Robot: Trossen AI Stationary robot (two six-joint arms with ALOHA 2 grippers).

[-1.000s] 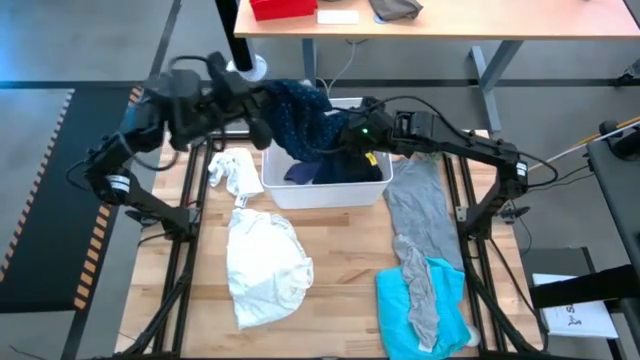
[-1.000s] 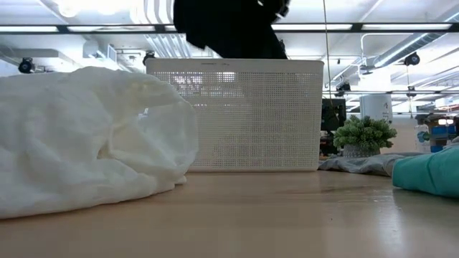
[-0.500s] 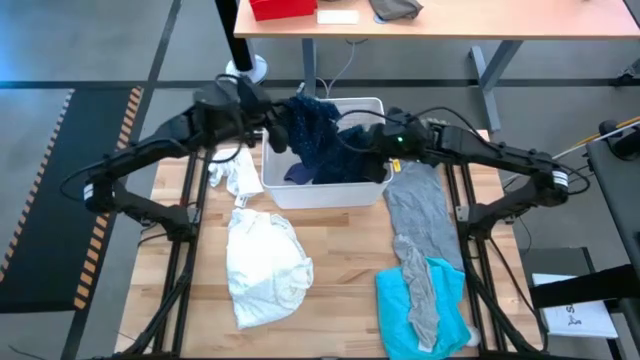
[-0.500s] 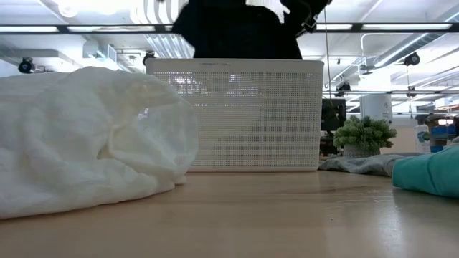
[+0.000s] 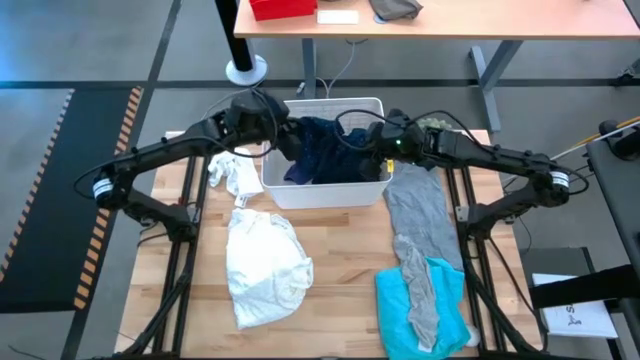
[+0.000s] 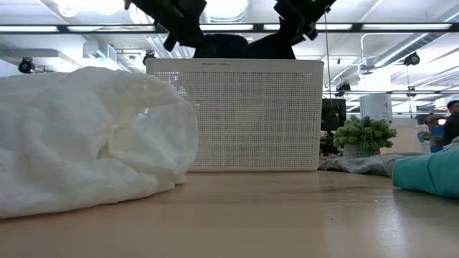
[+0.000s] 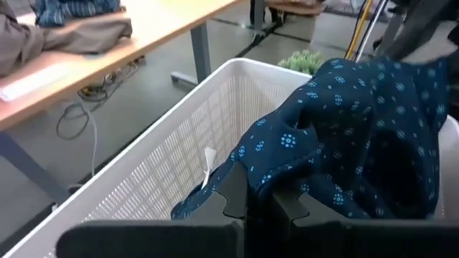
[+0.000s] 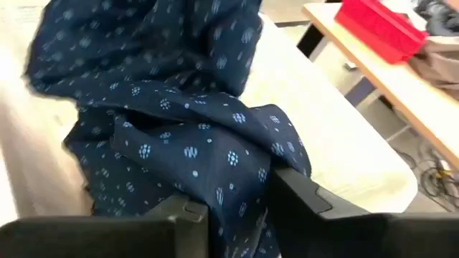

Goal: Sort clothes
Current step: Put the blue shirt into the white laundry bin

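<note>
- Lowered since a second ago, the navy dotted shirt now sags into the white basket, with both arms reaching in over its rim.
- White shirt lies heaped in front of the basket; in the low view it hides the table's left side.
- Grey tee stretches down the right, its end draped over the turquoise piece.
- Left gripper is pressed together on the dotted cloth.
- Right gripper is opening around it, its fingertips buried in folds.
</note>
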